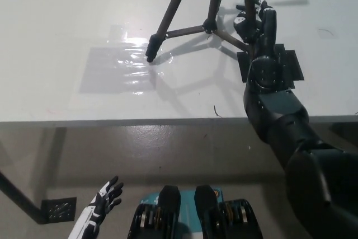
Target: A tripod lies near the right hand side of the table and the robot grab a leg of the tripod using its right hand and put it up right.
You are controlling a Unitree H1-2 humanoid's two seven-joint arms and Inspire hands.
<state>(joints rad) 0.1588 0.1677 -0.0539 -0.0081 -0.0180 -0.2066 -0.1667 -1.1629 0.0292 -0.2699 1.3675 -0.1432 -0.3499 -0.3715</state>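
No readable text, label, brand, number or sign is found on anything in view.

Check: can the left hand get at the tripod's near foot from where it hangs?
Probably not. The left hand hangs open below the table edge; the tripod foot stands well onto the tabletop, and the right hand holds another leg.

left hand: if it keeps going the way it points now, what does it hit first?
The left hand rests low, fingers spread, aimed up-right toward the table front edge. Nothing shows in between; it would likely meet that edge or pass under it. Depth unclear.
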